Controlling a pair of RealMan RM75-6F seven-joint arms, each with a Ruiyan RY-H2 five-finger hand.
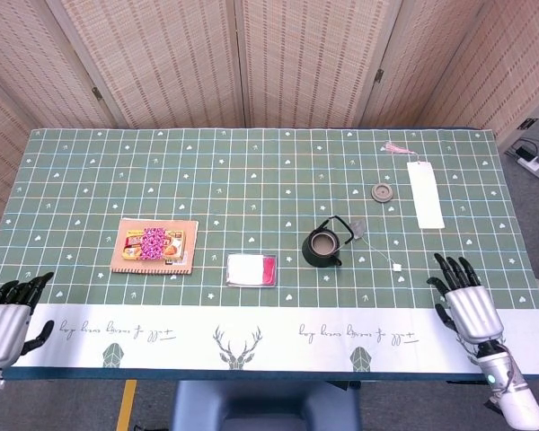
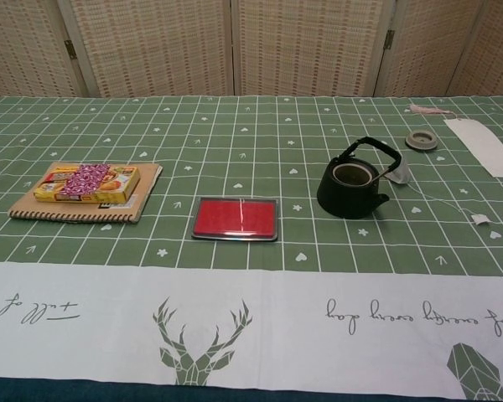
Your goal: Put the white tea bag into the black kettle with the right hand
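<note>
Head view shows the right hand (image 1: 463,303) at the near right edge of the green grid-patterned tablecloth (image 1: 251,180), fingers spread apart and holding nothing; it lies over the boundary between the green field and the white printed border. The left hand (image 1: 7,316) sits at the near left corner, fingers apart and slightly curled, likewise holding nothing. Neither hand appears in the chest view. The small round black kettle (image 1: 322,246) stands upright right of the table centre, lid off, its arched handle raised; the chest view shows its open mouth (image 2: 351,174). The white tea bag (image 1: 359,226) lies on the cloth touching or just beside the kettle's far right side, outside the vessel; in the chest view it rests against the handle's right end (image 2: 400,172). A thin string runs from the bag toward the near right and ends in a small white paper tag (image 1: 398,267), which lies between the kettle and the right hand, apart from both. A small grey round lid (image 1: 381,191) lies beyond the kettle to the right, with a long white paper strip (image 1: 426,195) beside it. A red rectangular ink pad in a clear case (image 2: 235,218) lies left of the kettle, and a tan spiral notebook (image 2: 130,201) bearing a yellow and purple snack box (image 2: 87,182) lies further left.
</note>
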